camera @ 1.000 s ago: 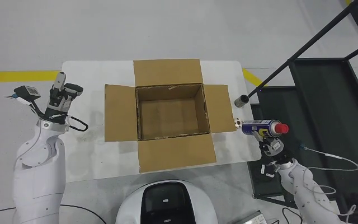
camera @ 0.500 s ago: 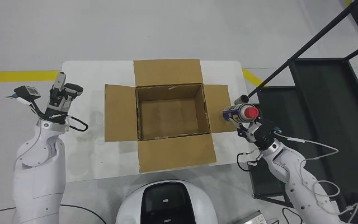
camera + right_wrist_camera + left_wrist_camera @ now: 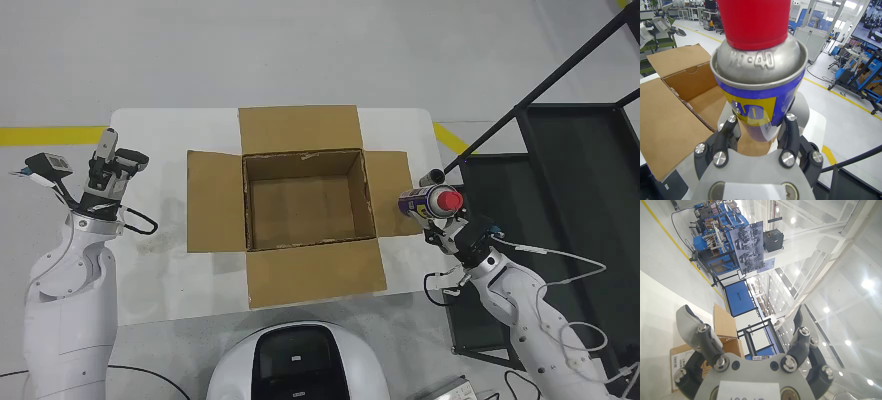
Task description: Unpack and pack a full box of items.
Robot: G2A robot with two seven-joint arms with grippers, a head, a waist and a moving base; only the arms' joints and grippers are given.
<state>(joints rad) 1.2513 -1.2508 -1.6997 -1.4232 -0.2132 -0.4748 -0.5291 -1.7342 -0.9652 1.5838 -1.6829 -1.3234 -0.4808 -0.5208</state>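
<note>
An open cardboard box (image 3: pixel 308 205) sits in the middle of the white table (image 3: pixel 160 270), flaps spread, its inside bare. My right gripper (image 3: pixel 447 232) is shut on a blue and yellow spray can (image 3: pixel 432 201) with a red cap. It holds the can upright over the outer end of the box's right flap. In the right wrist view the spray can (image 3: pixel 759 75) stands between the fingers (image 3: pixel 790 121), with the box (image 3: pixel 668 117) beyond it. My left gripper (image 3: pixel 112 165) is over the table's left edge. That gripper (image 3: pixel 743 313) is open and holds nothing.
A small dark cylinder (image 3: pixel 432 180) stands on the table just behind the can. A black metal rack (image 3: pixel 560 200) runs along the table's right side, with a slanted black bar (image 3: pixel 540 90) above it. The left end of the table is bare.
Over the last second my right gripper carried the can from beyond the table's right edge to the box's right flap and turned it upright. The left arm has kept still.
</note>
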